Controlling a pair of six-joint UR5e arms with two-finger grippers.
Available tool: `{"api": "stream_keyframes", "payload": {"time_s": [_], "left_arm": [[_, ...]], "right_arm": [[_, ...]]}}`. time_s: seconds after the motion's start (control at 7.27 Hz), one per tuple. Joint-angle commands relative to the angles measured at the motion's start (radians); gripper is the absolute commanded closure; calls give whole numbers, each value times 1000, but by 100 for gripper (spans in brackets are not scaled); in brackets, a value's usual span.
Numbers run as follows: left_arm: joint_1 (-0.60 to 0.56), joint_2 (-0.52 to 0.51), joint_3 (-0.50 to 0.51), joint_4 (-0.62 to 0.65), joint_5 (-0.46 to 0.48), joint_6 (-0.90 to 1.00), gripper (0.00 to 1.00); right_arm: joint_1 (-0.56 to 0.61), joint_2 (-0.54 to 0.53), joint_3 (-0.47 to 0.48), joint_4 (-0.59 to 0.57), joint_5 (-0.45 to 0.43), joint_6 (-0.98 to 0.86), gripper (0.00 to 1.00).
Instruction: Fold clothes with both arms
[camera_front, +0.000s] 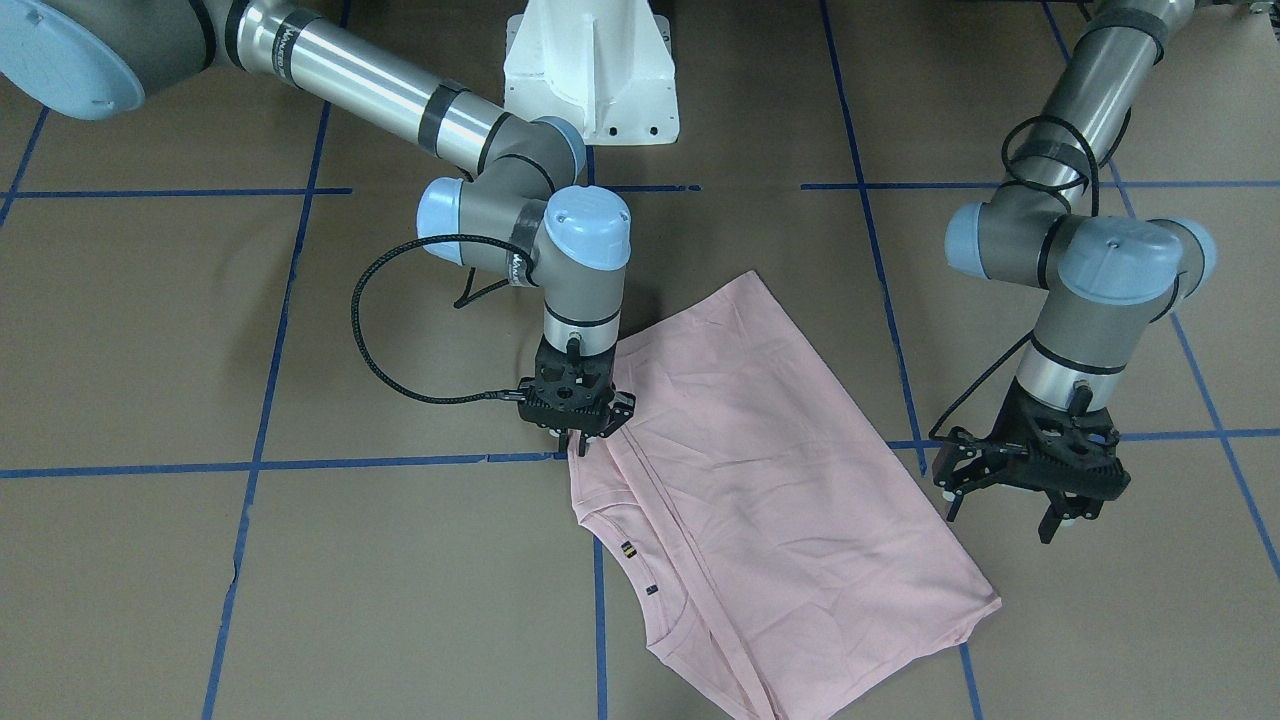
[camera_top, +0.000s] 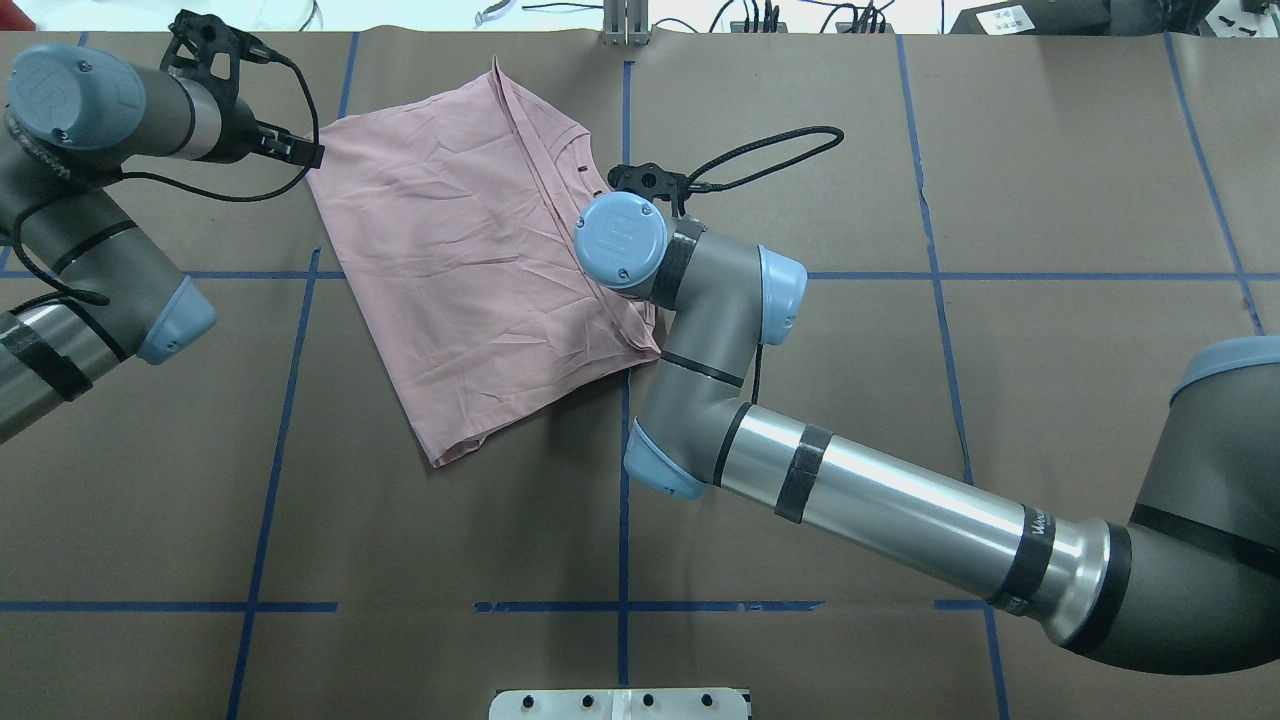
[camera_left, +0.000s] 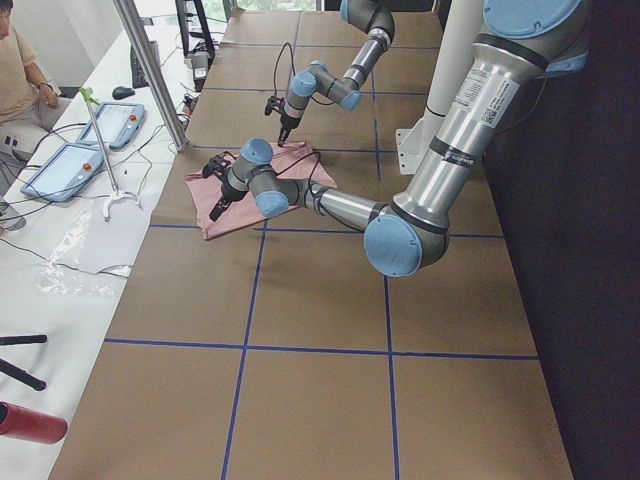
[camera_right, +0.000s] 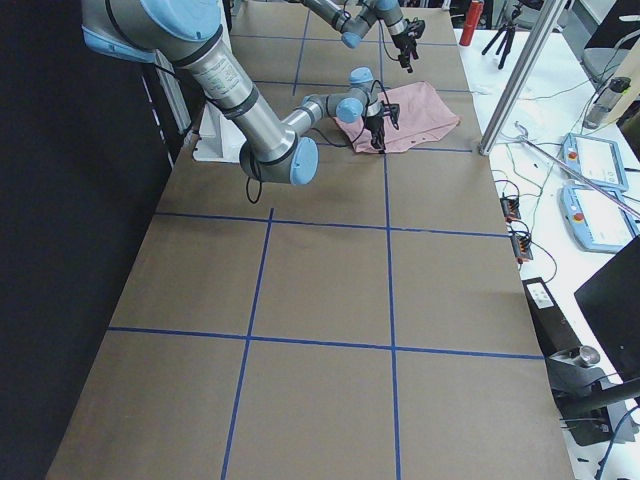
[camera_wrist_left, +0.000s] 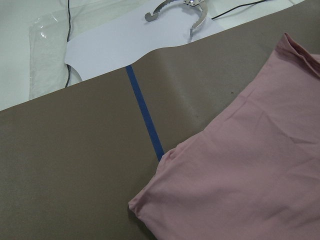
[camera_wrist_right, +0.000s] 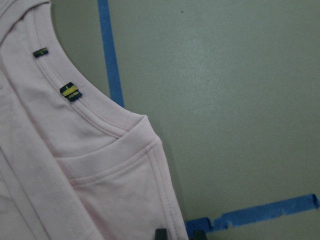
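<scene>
The light pink T-shirt (camera_front: 780, 480) lies folded into a rough rectangle on the brown table, plain side up, with no print showing. Its collar and small dark tags (camera_front: 628, 548) face the front-facing camera. My right gripper (camera_front: 580, 445) points straight down at the shirt's edge beside the collar. In the right wrist view its fingertips (camera_wrist_right: 160, 233) stand close together at that edge, closing on it. In the overhead view the right wrist hides that gripper. My left gripper (camera_front: 1000, 515) is open and empty, just off the shirt's opposite edge, near its corner (camera_top: 320, 150).
The white pedestal (camera_front: 590, 70) stands behind the shirt at the robot's base. Blue tape lines (camera_front: 400, 464) cross the table. Past the table edge by the left gripper lie white paper (camera_wrist_left: 110, 45) and a metal tool (camera_wrist_left: 175, 10). Cables run along the far edge (camera_top: 760, 15).
</scene>
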Motion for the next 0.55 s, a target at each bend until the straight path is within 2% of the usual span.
{"api": "stream_keyframes", "payload": {"time_s": [0.0,0.14,0.28,0.41], "left_arm": [[0,0,0,0,0,0,0],[0,0,-3,-2,0,0,0],[0,0,-9,0,0,0,0],[0,0,-14,0,0,0,0]], "right_arm": [[1,6,2,-4,0,-1,100],[1,5,5,-9,1,-2,100],[1,-27,48,-9,9,-2,100],[1,-105,145,-11,11,-2,100]]}}
